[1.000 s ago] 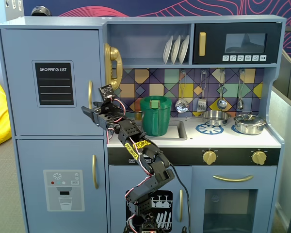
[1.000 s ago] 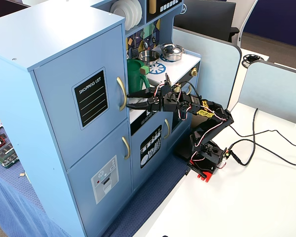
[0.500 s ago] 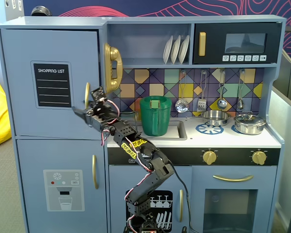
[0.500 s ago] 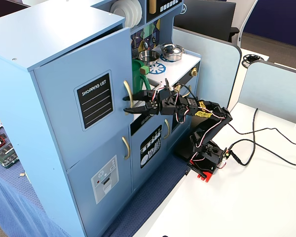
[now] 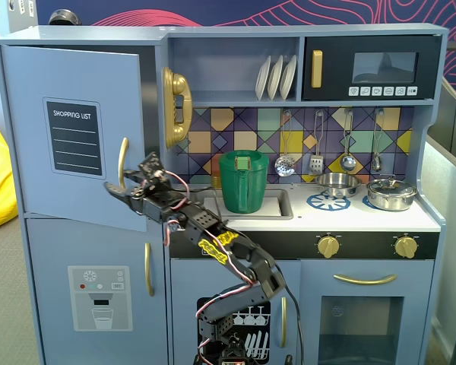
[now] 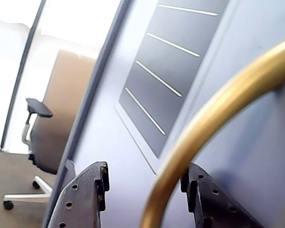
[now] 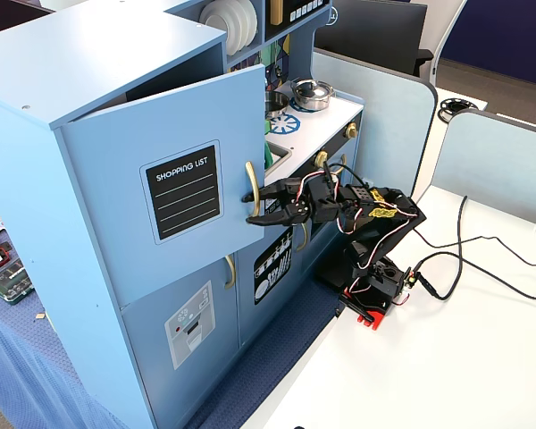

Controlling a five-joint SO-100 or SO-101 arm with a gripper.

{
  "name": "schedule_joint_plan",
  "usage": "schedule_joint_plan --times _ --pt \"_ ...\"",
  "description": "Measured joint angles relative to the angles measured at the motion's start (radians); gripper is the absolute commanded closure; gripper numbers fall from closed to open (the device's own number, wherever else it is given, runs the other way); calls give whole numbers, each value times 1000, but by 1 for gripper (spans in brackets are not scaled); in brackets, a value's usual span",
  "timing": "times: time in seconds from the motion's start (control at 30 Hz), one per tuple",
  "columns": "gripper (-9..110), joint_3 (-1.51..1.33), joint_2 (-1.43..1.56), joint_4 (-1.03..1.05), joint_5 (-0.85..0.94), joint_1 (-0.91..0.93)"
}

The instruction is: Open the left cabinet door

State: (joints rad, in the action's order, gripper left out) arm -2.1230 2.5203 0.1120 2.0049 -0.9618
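Two spread pincer [image 6: 145, 190] fingers straddle the handle [image 6: 213, 118] unpinched; pulling could let it slip, leaving the door [image 5: 72, 129] ajar.

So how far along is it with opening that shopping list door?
Partly done: the left cabinet door already stands ajar, its handle side swung clear of the cabinet frame, as both fixed views show. In hand: the gripper is open with a finger on either side of the gold handle, not clamped on it. Left: pulling the door wider.
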Motion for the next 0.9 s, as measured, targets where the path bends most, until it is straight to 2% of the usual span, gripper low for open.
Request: schedule_joint_plan --times 0.2,0.43,0.63,0.9 --pt "91 -69 184 66 -23 67" --pt "92 -83 311 179 -121 232" --pt "92 -84 308 235 -184 373" --pt "92 -160 216 225 -195 407"
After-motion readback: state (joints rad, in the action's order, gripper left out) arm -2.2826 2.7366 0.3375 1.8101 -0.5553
